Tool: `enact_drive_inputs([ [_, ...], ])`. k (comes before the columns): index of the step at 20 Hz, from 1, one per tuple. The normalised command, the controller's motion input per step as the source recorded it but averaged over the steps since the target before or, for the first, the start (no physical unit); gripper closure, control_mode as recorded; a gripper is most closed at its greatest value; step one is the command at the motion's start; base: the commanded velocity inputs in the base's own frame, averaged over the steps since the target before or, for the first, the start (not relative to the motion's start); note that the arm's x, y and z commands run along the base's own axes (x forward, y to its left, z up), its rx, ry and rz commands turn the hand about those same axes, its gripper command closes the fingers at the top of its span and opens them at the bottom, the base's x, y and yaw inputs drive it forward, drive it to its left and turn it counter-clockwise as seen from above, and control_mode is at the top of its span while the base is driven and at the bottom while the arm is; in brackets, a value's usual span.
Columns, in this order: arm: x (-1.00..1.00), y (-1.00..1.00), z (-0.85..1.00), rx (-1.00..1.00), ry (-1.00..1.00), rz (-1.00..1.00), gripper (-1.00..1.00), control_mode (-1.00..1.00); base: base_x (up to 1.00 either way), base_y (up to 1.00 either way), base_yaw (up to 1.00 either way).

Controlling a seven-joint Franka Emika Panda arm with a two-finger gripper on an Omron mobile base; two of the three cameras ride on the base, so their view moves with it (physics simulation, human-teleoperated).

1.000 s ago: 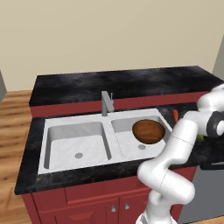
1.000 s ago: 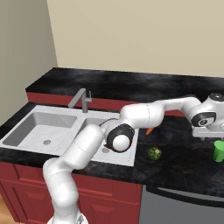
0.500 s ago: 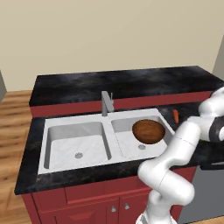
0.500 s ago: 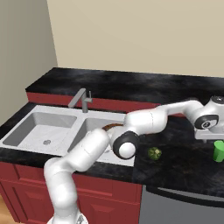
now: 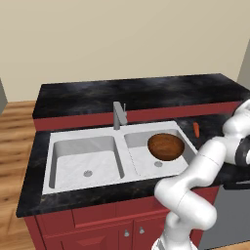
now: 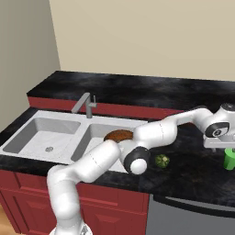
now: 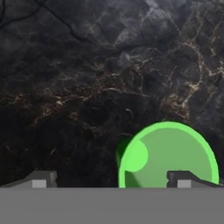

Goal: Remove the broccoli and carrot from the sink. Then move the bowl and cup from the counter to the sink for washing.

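Observation:
The bright green cup [image 6: 229, 159] stands on the black counter [image 6: 193, 172] at the far right. My gripper [image 6: 222, 148] hangs open just above it and a little to its left. In the hand view the cup [image 7: 168, 155] shows from above, with the right fingertip [image 7: 181, 178] over its rim and the gripper [image 7: 111, 179] centred left of it, nothing held. The reddish-brown bowl [image 5: 166, 145] lies in the right basin of the sink [image 5: 49, 146]. The carrot [image 5: 196, 129] lies on the counter right of the sink. The broccoli [image 6: 161, 160] sits on the counter by my forearm.
A grey faucet [image 5: 118, 114] rises at the back centre of the sink. A raised black ledge [image 5: 136, 90] runs behind the counter against the beige wall. My arm stretches over the right basin and the counter, and partly covers the bowl [image 6: 118, 135] in the right base view.
The hand has sunk a little toward the green cup, and the elbow has swung right and lower over the counter. The jaws stay wide open. Bowl, carrot and broccoli have not moved.

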Motion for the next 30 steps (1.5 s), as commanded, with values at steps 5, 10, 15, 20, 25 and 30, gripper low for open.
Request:
enact_drive_inputs([
  [5,0.14,-0.19,-0.09,0.00,0.02,0.00,-1.00,-1.00,0.00,0.00,0.00],
  [10,0.14,-0.19,-0.07,0.00,0.01,0.02,-1.00,-1.00,0.00,0.00,0.00],
  [15,0.10,-0.16,-0.06,0.01,0.03,0.03,1.00,-1.00,0.00,0.00,0.00],
  [20,-0.11,-0.07,-0.01,0.04,0.08,0.02,1.00,-1.00,0.00,0.00,0.00],
  [25,-0.07,-0.07,0.00,0.04,0.10,0.00,1.00,-1.00,0.00,0.00,0.00],
  [30,-0.03,-0.02,0.00,0.07,0.13,0.00,1.00,-1.00,0.00,0.00,0.00],
])
